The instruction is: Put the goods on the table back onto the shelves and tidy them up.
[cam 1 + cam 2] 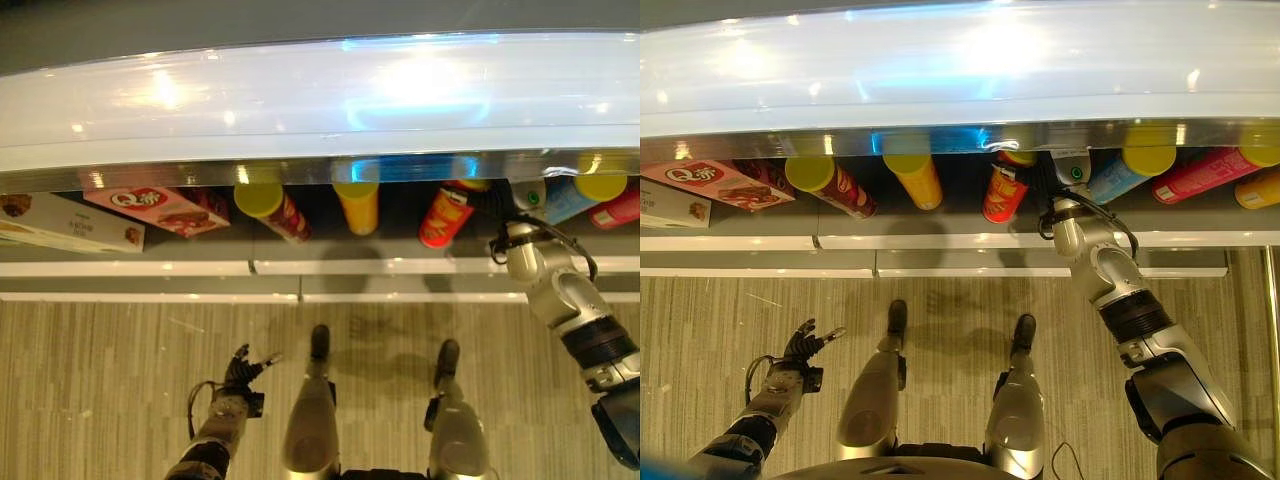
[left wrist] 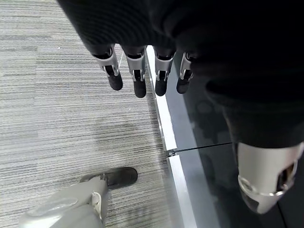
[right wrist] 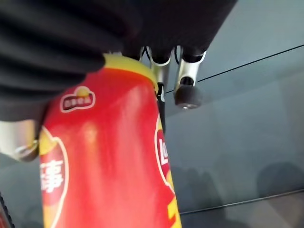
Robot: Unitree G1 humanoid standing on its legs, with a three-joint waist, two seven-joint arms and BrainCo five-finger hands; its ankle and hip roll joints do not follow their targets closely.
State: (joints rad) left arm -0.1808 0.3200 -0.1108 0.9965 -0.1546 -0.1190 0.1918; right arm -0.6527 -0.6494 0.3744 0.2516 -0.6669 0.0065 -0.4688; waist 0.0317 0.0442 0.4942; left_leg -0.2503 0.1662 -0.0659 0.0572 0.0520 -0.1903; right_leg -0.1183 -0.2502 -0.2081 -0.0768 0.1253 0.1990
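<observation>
The right hand (image 3: 185,90) is curled round a red cylindrical snack can with a yellow rim (image 3: 104,161); the wrist view shows the can lying along the palm, with dark-tipped fingers reaching past its rim. From the head, the right arm reaches up to the dark lower shelf (image 1: 400,245), and the same red can (image 1: 445,215) stands tilted there, just beside the wrist. The left hand (image 1: 243,370) hangs low over the floor, well apart from the shelf, fingers spread loosely and holding nothing; its wrist view shows the fingers (image 2: 137,80) straight, pointing down along the white shelf edge (image 2: 164,118).

On the dark shelf, left of the red can, stands a plain yellow can (image 1: 358,205). Further left is a dark red can with a yellow lid (image 1: 272,208), leaning. Beyond that lie a pink flat box (image 1: 160,208) and, furthest from the red can, a cream-coloured flat box (image 1: 65,222). To the red can's other side are a light blue can with a yellow lid (image 1: 1130,172), a pink tube (image 1: 1205,172) lying slanted and an orange-yellow can (image 1: 1260,188).

A broad, glossy white shelf board (image 1: 320,95) overhangs the goods and reflects lamps. The floor (image 1: 100,380) is striped beige-grey carpet.
</observation>
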